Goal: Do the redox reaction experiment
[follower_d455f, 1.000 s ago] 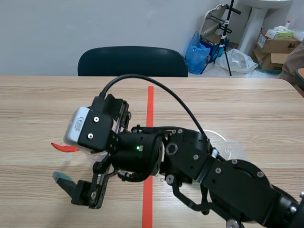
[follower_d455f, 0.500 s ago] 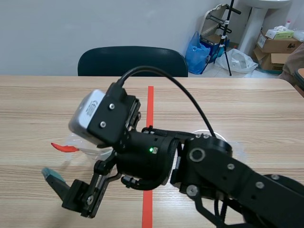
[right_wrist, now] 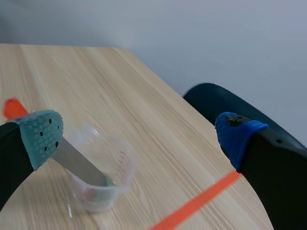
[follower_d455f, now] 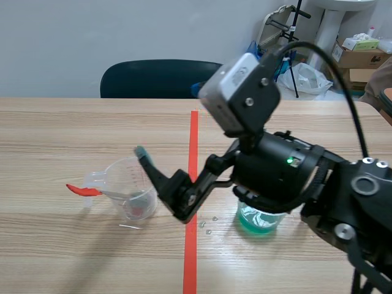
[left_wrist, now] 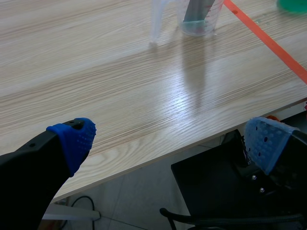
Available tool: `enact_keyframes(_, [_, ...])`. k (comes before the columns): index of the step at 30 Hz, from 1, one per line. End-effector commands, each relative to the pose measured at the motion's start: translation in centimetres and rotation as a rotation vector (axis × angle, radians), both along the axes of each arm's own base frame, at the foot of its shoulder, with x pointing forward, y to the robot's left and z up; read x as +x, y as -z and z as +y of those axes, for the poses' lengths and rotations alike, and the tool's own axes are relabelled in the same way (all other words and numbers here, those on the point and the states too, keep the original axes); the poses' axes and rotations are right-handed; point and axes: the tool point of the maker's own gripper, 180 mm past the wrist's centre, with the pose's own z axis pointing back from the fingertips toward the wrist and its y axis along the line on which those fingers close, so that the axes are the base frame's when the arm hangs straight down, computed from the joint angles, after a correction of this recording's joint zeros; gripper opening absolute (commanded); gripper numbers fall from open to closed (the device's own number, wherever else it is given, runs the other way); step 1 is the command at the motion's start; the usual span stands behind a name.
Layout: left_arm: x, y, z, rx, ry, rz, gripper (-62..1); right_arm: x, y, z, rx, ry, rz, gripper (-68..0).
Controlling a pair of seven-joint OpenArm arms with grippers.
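A clear measuring cup (follower_d455f: 131, 196) stands left of the red tape line, with a red-handled metal spatula (follower_d455f: 82, 190) resting in it. A beaker of green liquid (follower_d455f: 260, 218) stands right of the line, partly behind my right arm. My right gripper (follower_d455f: 169, 121) hangs open and empty above the table, its lower finger just right of the cup. In the right wrist view the gripper (right_wrist: 139, 136) is open, and the cup (right_wrist: 100, 184) with the spatula blade (right_wrist: 79, 165) sits below it. My left gripper (left_wrist: 170, 141) is open over the table's near edge, the cup (left_wrist: 199, 19) far ahead.
A few small drops (follower_d455f: 208, 225) lie on the table near the tape line. A dark chair (follower_d455f: 165, 78) stands behind the far edge. Boxes and bags sit on the floor at the back right. The left arm is out of the scene view.
My right arm has risen from low over the cup and swung to the right. The cup, spatula and green beaker now show. The gripper stays open.
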Motion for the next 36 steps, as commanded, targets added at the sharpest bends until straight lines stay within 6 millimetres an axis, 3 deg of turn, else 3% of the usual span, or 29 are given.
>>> enact_keyframes(1, [0.2, -0.4, -0.3, -0.016, -0.002, -0.02, 1.4, -0.2, -1.0, -0.7, 0.013, 0.009, -0.021, 0.4])
enact_keyframes(7, [0.0, -0.4, -0.3, -0.023, -0.038, -0.03, 1.4, -0.8, -1.4, -4.1, 0.002, 0.087, 0.001, 0.4])
enact_keyframes(20, [3.8, -1.9, -0.9, 0.055, -0.147, -0.205, 1.4, -2.5, -2.9, -8.9, -0.043, 0.228, 0.019, 0.4])
enact_keyframes(30, [6.8, -3.3, -1.1, 0.13, -0.205, -0.257, 1.4, -4.4, -2.8, -9.8, -0.007, 0.219, 0.102, 0.4])
enact_keyframes(36, [8.4, -4.7, -2.5, 0.176, -0.173, -0.295, 1.4, -5.2, -3.2, -10.4, 0.021, 0.217, 0.092, 0.4])
